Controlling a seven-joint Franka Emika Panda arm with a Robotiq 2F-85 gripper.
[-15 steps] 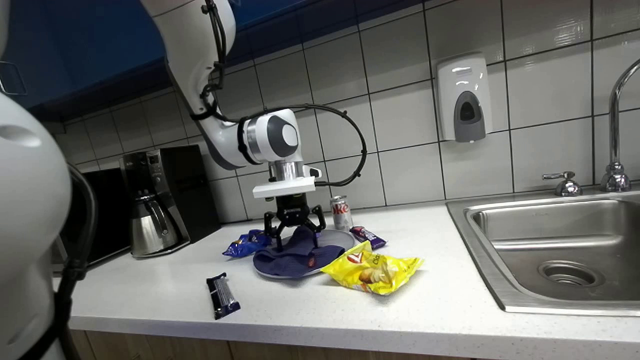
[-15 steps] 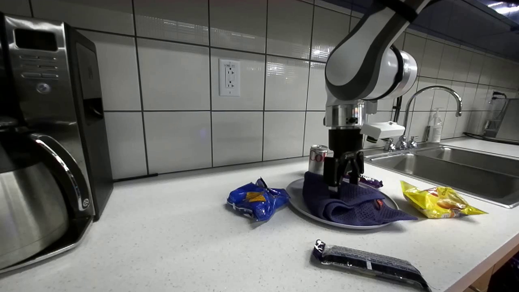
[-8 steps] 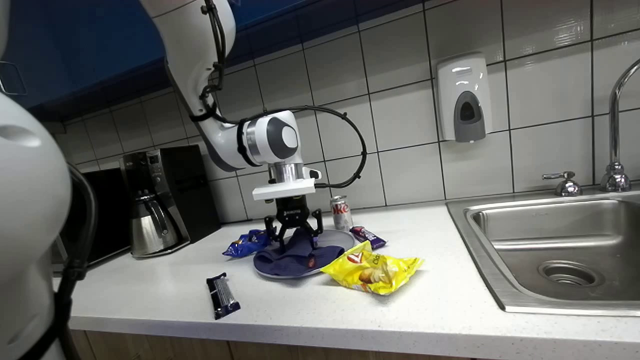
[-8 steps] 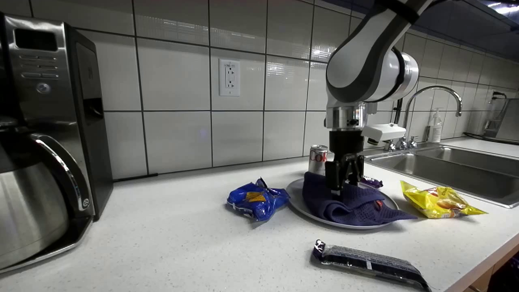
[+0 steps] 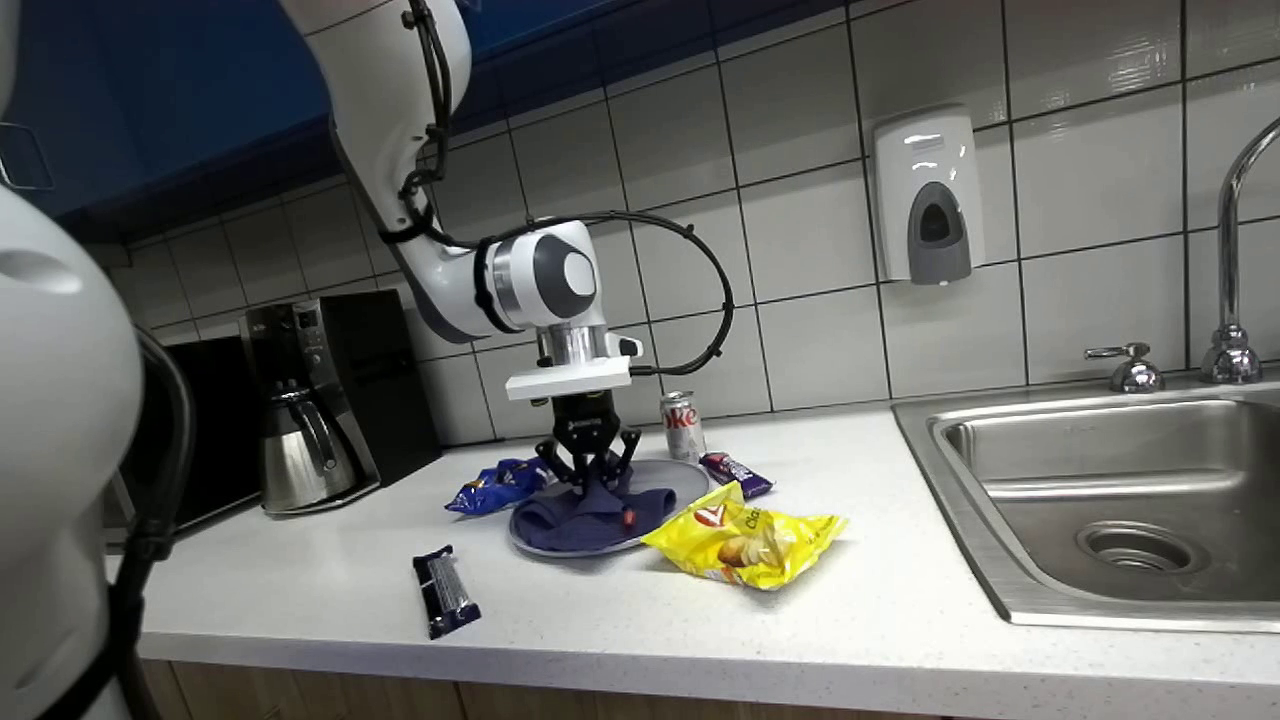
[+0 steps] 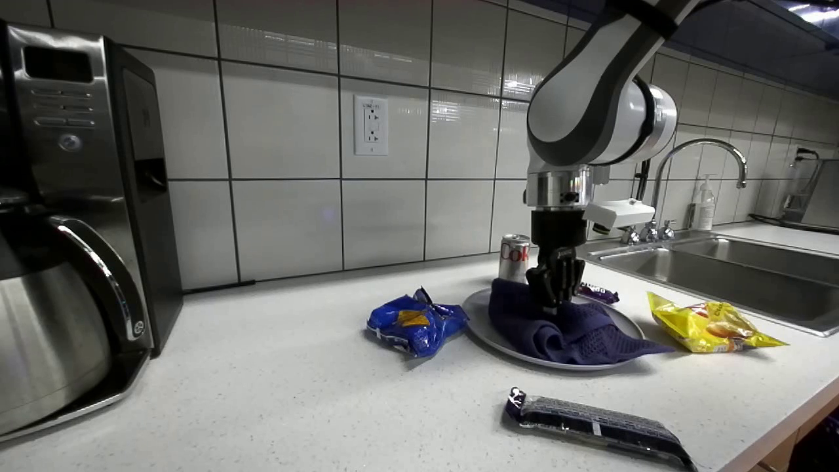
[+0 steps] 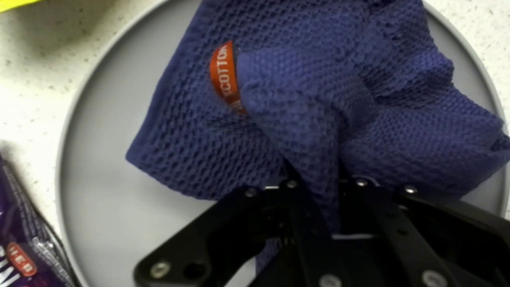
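A dark blue waffle-weave cloth (image 7: 303, 87) lies bunched on a round grey plate (image 7: 95, 139); an orange label (image 7: 224, 73) with white lettering shows on it. My gripper (image 7: 314, 171) points down into the cloth, and a raised fold is pinched between its fingers. In both exterior views the gripper (image 5: 597, 480) stands over the plate with its fingers close together and the cloth (image 6: 577, 337) rising to them. The fingertips are partly hidden in the folds. The cloth rests on the plate, one corner reaching past the rim (image 6: 477, 321).
Around the plate lie a yellow chip bag (image 5: 745, 545), a blue packet (image 6: 416, 324), a purple packet (image 5: 736, 474) and a dark wrapped bar (image 6: 596, 426). A silver can (image 5: 683, 428) stands behind it. A coffee maker (image 5: 340, 390) and a sink (image 5: 960, 500) flank the area.
The gripper's fingers have come together from wide apart, gathering the cloth between them. The cloth has been drawn inward a little. The arm has hardly moved.
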